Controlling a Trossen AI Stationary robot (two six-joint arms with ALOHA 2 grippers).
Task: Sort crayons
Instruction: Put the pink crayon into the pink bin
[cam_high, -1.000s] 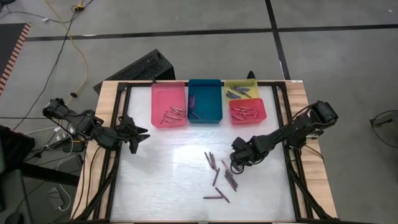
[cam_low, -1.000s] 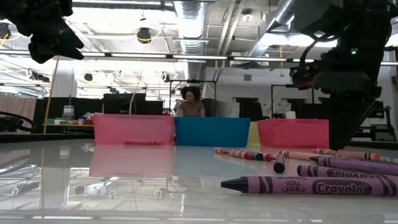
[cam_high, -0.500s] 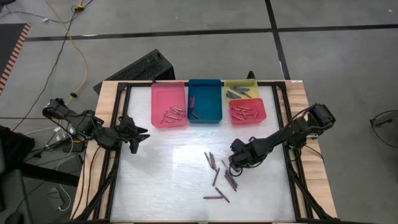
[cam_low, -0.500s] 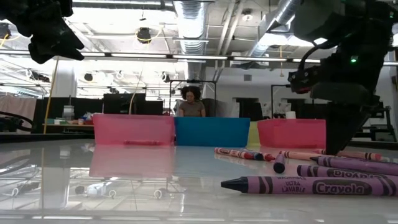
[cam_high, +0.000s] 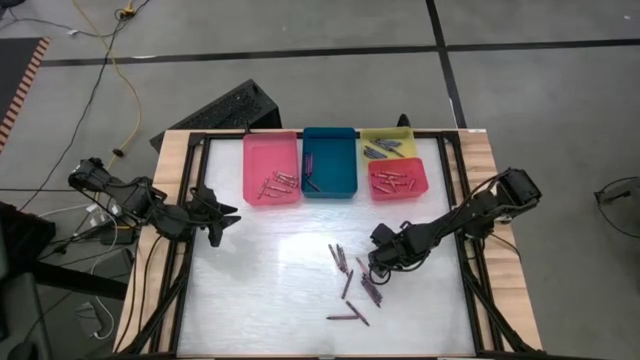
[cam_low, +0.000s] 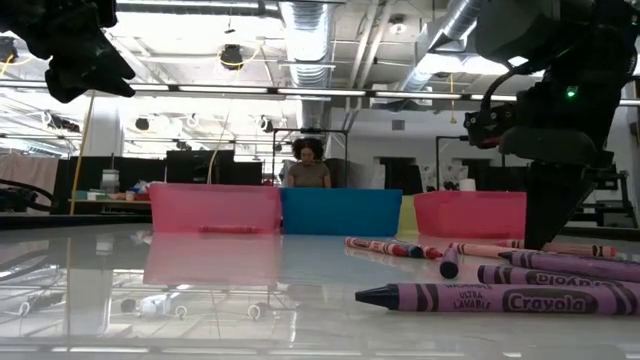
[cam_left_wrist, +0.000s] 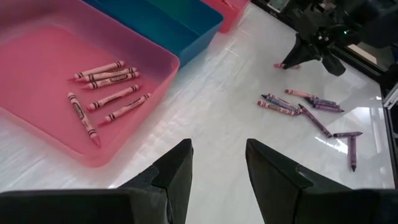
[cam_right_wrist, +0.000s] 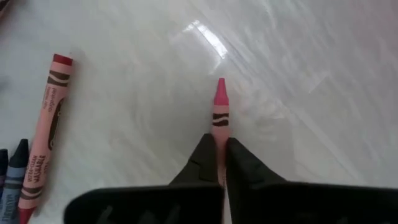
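Observation:
My right gripper (cam_high: 378, 265) points down at the table's right middle, shut on a pink crayon (cam_right_wrist: 219, 106). Several loose crayons (cam_high: 352, 278) in purple, dark blue and pink lie flat on the white table just beside it. A red-pink crayon (cam_right_wrist: 46, 124) lies close to the fingers. More crayons lie in the pink tray (cam_high: 271, 167), teal tray (cam_high: 330, 162), yellow tray (cam_high: 388, 143) and red tray (cam_high: 398, 178). My left gripper (cam_left_wrist: 217, 162) hovers open, high at the table's left edge. My right gripper pinches the pink crayon between its two fingers (cam_right_wrist: 205, 158), on the wrapped shaft (cam_right_wrist: 219, 127) behind the tip. The fingers come from above, slanting down, and grip across the crayon. The pointed tip (cam_right_wrist: 220, 84) sticks out ahead, low over the table; whether it rests there I cannot tell.
The pink, teal and yellow trays stand in a row along the far edge, with the red tray in front of the yellow one. A black frame (cam_high: 190, 250) runs along the table's left and right sides. A person (cam_low: 306, 165) sits in the room beyond the table. Bare white tabletop spreads on the left and in the middle.
My right gripper has sunk toward the table at the loose crayons and has shut on the pink crayon. The left arm has kept still.

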